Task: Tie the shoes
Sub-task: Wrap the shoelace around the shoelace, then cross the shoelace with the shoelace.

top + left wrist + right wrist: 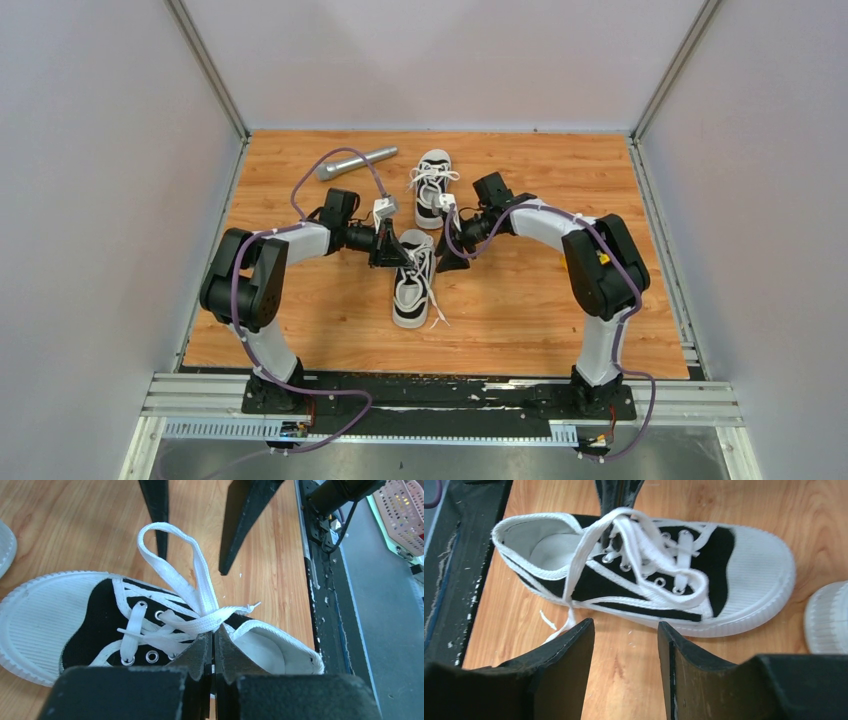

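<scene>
Closest in, the left pincer (213, 640) pinches the white lace (227, 615) at the base of a loose loop (204, 582) over the near shoe (90, 630) on the surface (60, 525), while the right pincer (624, 625) gapes empty beside it, so a tug could likely collapse the loop.

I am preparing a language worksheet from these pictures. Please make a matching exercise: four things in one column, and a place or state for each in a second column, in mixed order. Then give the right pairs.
Column A
1. left hand
2. right hand
3. near shoe
4. grey cylinder

Column B
a. open, holding nothing
b. lies on the far part of the table, untouched
c. shut on a white lace
d. lies between the two hands

Right pairs: 1-c; 2-a; 3-d; 4-b
</scene>
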`<control>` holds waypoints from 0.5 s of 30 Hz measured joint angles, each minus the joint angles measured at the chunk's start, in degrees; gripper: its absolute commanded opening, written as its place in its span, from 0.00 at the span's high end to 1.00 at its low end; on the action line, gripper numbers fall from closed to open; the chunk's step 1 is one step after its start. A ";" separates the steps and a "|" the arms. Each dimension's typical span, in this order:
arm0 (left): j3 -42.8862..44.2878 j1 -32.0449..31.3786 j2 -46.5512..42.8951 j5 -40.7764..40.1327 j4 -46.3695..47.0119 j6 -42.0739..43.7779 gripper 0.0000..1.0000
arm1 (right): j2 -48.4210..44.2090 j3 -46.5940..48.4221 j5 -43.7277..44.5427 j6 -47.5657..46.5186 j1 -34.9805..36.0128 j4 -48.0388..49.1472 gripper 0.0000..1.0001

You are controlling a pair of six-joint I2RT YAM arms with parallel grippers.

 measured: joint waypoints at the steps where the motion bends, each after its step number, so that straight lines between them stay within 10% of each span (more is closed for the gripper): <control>1: 0.17 0.17 0.17 0.48 -0.72 0.63 1.00 | 0.07 0.35 0.17 -0.35 0.00 0.17 0.49; 15: 0.79 0.57 0.94 3.15 -6.34 6.91 1.00 | 8.15 9.97 -6.19 -1.84 0.90 3.26 0.48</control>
